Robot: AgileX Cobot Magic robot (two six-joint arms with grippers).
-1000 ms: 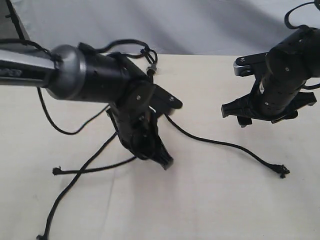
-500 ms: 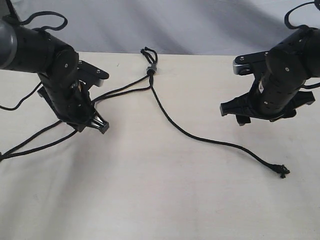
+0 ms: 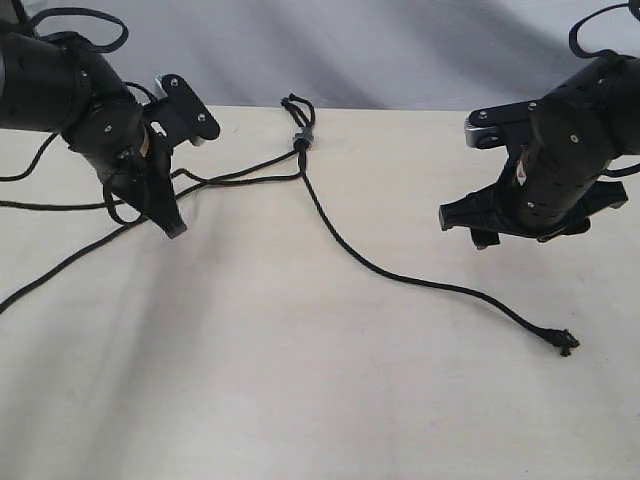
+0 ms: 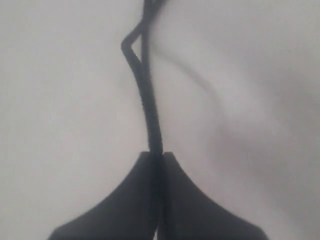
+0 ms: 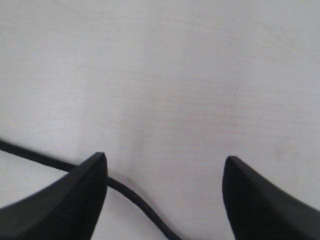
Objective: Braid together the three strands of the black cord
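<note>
1. Vs half a sec ago, the left claw (image 3: 172,226) has drawn back toward the far-left corner of the worktop (image 3: 300,400). A full sec ago it was out near the middle.
2. The two left strands (image 3: 240,177) went with it. They now stretch leftward from the knot (image 3: 300,141), which sits at the far edge, approx mid-worktop, same spot as before.
3. The right claw (image 3: 470,228) hasn't budged, nor has the third strand (image 3: 400,279). That strand runs from the knot toward the near right, and its frayed tip (image 3: 566,343) lies free, well apart from the right claw.
4. Left claw: pressed together, pinching the cord (image 4: 148,110), which comes straight out from between the tips in the wrist view.
5. Right claw: spread wide, nothing between the tips. In its wrist view the third strand passes beneath one finger (image 5: 75,200); can't tell if they touch.
6. Hard to make out:
   - The far ends of the two left strands run off the left edge of the exterior view.
   - The left wrist view is blurry, so can't tell whether one or both strands sit in the pinch.
   - From outside, the claw's own body hides the pinch point.
</note>
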